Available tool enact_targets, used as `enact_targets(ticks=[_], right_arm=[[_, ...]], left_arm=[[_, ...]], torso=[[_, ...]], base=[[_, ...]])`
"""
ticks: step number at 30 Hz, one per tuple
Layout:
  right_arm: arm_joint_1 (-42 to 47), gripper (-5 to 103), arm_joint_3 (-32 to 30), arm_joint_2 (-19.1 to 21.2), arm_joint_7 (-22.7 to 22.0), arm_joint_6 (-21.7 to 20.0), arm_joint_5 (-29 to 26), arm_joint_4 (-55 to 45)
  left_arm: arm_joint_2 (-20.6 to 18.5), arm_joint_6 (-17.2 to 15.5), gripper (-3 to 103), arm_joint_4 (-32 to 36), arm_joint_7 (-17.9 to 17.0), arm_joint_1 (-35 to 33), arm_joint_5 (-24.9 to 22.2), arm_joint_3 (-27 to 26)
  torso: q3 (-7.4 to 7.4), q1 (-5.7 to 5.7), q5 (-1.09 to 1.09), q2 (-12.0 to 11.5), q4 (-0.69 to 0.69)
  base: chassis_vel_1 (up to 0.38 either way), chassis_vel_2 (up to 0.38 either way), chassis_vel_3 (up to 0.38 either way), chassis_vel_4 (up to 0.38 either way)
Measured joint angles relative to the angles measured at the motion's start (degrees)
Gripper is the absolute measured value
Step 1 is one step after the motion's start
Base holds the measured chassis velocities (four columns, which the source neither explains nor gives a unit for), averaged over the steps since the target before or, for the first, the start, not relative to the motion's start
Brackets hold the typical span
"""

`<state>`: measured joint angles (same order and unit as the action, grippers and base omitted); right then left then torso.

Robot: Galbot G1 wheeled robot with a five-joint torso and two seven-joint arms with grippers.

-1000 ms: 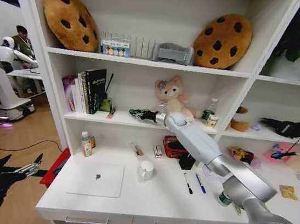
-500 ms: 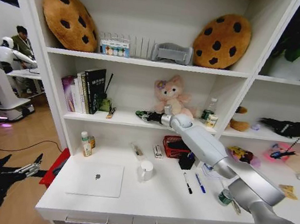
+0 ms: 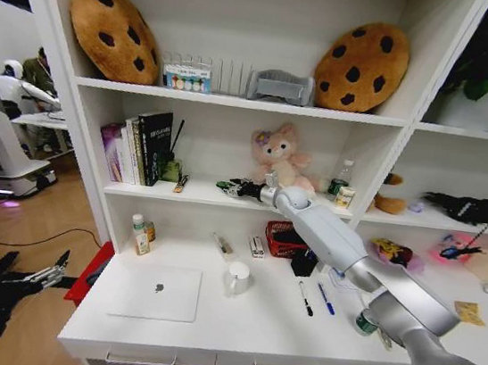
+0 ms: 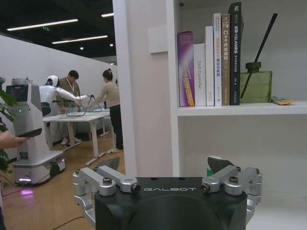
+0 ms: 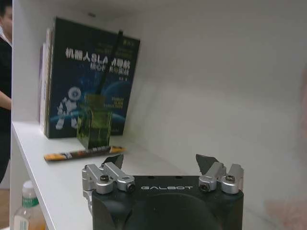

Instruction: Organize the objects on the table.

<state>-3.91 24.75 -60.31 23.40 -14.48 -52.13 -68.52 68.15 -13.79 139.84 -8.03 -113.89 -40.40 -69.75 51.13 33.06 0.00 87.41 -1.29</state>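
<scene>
Right tool (image 3: 228,186) is up at the middle shelf (image 3: 215,198), jaws around a small green item, near the books (image 3: 141,146). Left tool (image 3: 50,276) hangs low off the surface's left end, wide open. Laptop (image 3: 156,292), pens (image 3: 315,298) and bottle (image 3: 139,234) sit on the surface (image 3: 252,328).

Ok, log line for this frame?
right gripper: holding small green item, over middle shelf by books | left gripper: open, parked low left of table | laptop: closed on table
</scene>
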Motion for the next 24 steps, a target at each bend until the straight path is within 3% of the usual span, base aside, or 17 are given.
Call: enact_targets(ticks=[4, 6, 7, 8, 10, 11, 14, 15, 16, 18, 19, 20, 24], right_arm=[[1.0, 97, -2.3, 4.5, -5.4, -0.9, -2.5, -8.8], [1.7, 99, -3.2, 5.8, -8.0, -1.1, -2.3, -11.2], [1.9, 99, -3.5, 6.1, -9.0, -1.1, -1.7, -11.8], [3.6, 100, -4.6, 7.8, -15.0, 0.0, 2.8, -14.6], [4.3, 100, -5.0, 8.4, -16.6, 0.5, 4.1, -15.5], [6.8, 100, -7.1, 10.6, -20.9, 1.0, 6.4, -19.3], [9.0, 100, -8.9, 12.4, -23.4, 0.8, 6.9, -22.5], [13.4, 100, -12.2, 16.0, -26.4, 0.5, 6.8, -27.8], [13.4, 100, -12.2, 16.0, -26.4, 0.5, 6.8, -27.8], [21.4, 100, -17.5, 21.9, -30.3, 0.8, 6.3, -35.0], [21.4, 100, -17.5, 21.9, -30.3, 0.8, 6.3, -35.0], [33.1, 100, -26.2, 26.3, -33.1, 1.6, 6.3, -40.8], [48.4, 100, -38.4, 28.5, -36.4, 1.7, 7.0, -47.3]], left_arm=[[0.0, 0.0, 100, 0.0, 0.0, 0.0, 0.0, 0.0], [0.0, 0.0, 100, 0.0, 0.0, 0.0, 0.0, 0.0], [0.0, 0.0, 100, 0.0, 0.0, 0.0, 0.0, 0.0], [0.0, 0.0, 100, 0.0, 0.0, 0.0, 0.0, 0.0], [0.0, 0.0, 100, 0.0, 0.0, 0.0, 0.0, 0.0], [0.0, 0.0, 100, 0.0, 0.0, 0.0, 0.0, 0.0], [0.0, 0.0, 100, 0.0, 0.1, 0.0, 0.0, 0.0], [0.0, 0.0, 100, 0.0, 0.0, 0.0, 0.0, 0.0], [0.0, 0.0, 100, 0.0, 0.0, 0.0, 0.0, 0.0], [0.0, 0.0, 100, 0.0, 0.0, 0.0, 0.0, 0.0], [0.0, 0.0, 100, 0.0, 0.0, 0.0, 0.0, 0.0], [0.0, 0.0, 100, 0.0, 0.0, 0.0, 0.0, 0.0], [0.0, 0.0, 100, 0.0, 0.0, 0.0, 0.0, 0.0]], torso=[[-0.01, -0.01, 0.00, 0.0, -0.02], [-0.01, -0.01, 0.00, 0.0, -0.02], [-0.01, -0.01, 0.00, 0.0, -0.02], [-0.01, -0.01, 0.00, 0.0, -0.02], [-0.01, -0.01, 0.00, 0.0, 0.00], [0.00, 0.00, 0.02, 0.0, 0.00], [-0.01, 0.00, 0.02, 0.0, -0.02], [-0.01, 0.00, 0.00, 0.0, 0.01], [-0.01, 0.00, 0.00, 0.0, 0.01], [-0.01, 0.00, 0.00, 0.0, 0.00], [-0.01, 0.00, 0.00, 0.0, 0.00], [-0.01, -0.01, 0.04, 0.0, -0.02], [-0.01, -0.01, -0.01, 0.0, -0.05]], base=[[0.000, 0.000, 0.000, 0.000], [0.000, 0.000, 0.000, 0.000], [0.000, 0.000, 0.000, 0.000], [0.000, 0.000, 0.000, 0.000], [0.000, 0.000, 0.000, 0.000], [0.000, 0.000, 0.000, 0.000], [0.000, 0.000, 0.000, 0.000], [0.000, 0.000, 0.000, 0.000], [0.000, 0.000, 0.000, 0.000], [0.000, 0.000, 0.000, 0.000], [0.000, 0.000, 0.000, 0.000], [0.000, 0.000, 0.000, 0.000], [0.000, 0.000, 0.000, 0.000]])
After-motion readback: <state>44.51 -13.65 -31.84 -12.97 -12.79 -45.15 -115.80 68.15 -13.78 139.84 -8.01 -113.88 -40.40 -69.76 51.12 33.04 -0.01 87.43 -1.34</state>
